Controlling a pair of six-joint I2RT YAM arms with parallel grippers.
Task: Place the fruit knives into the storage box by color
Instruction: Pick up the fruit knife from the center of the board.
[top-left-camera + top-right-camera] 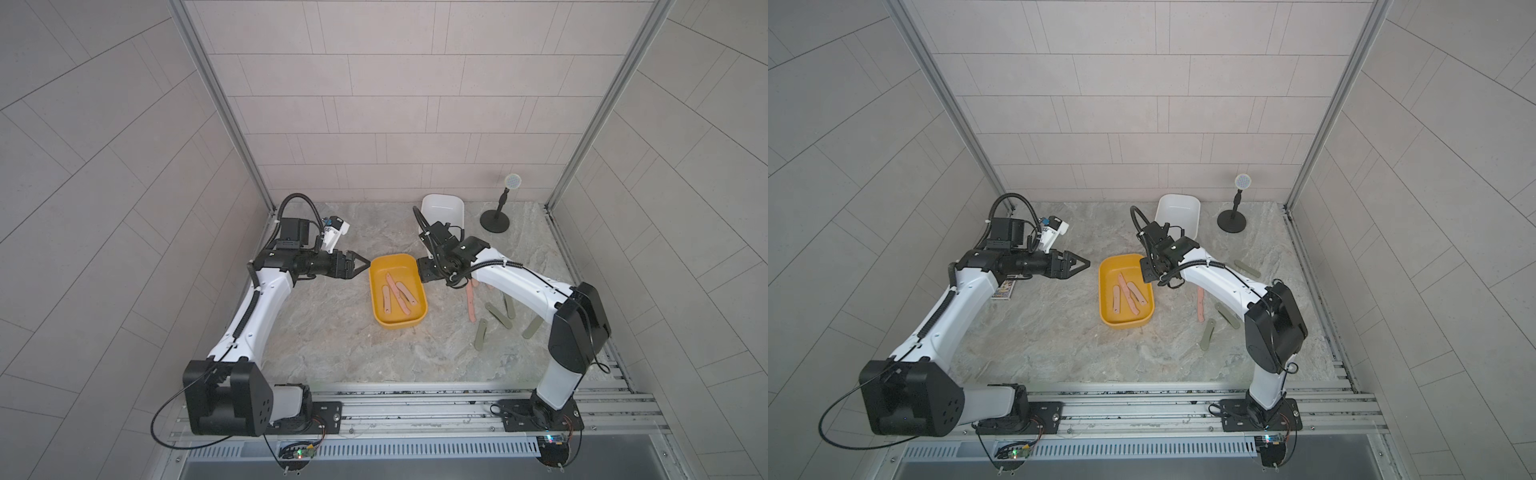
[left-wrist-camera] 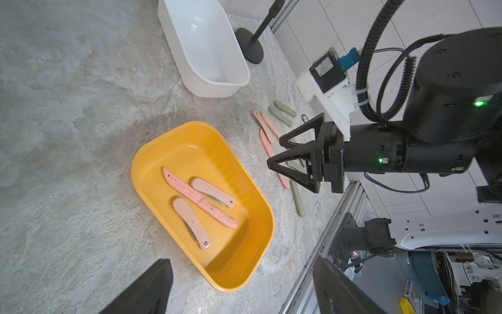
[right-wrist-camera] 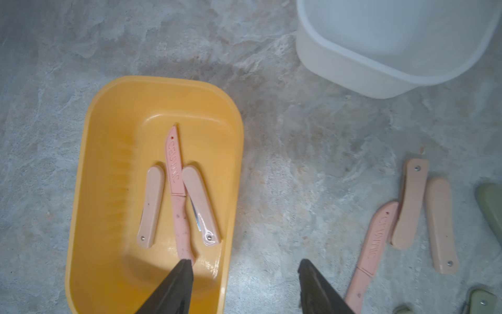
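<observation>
A yellow storage box (image 1: 392, 259) (image 3: 89, 136) sits mid-table. Three pink fruit knives (image 1: 399, 295) (image 3: 176, 187) lie in it, one long and two short. More pink knives (image 1: 471, 303) (image 3: 410, 206) and grey-green knives (image 1: 498, 314) (image 2: 282, 114) lie loose on the table to its right. My right gripper (image 3: 244, 262) (image 2: 275, 152) hangs open and holds nothing, straddling the box's right rim. One fingertip is by the long knife's handle end. My left gripper (image 1: 365, 264) (image 2: 240, 261) is open and holds nothing, just left of the box.
A white box (image 1: 442, 205) (image 2: 190, 76) stands behind the yellow one. A black stand with a round head (image 1: 495, 220) is at the back right. A small printed card box (image 1: 1003, 289) lies under the left arm. A metal rail (image 1: 415, 399) runs along the front edge.
</observation>
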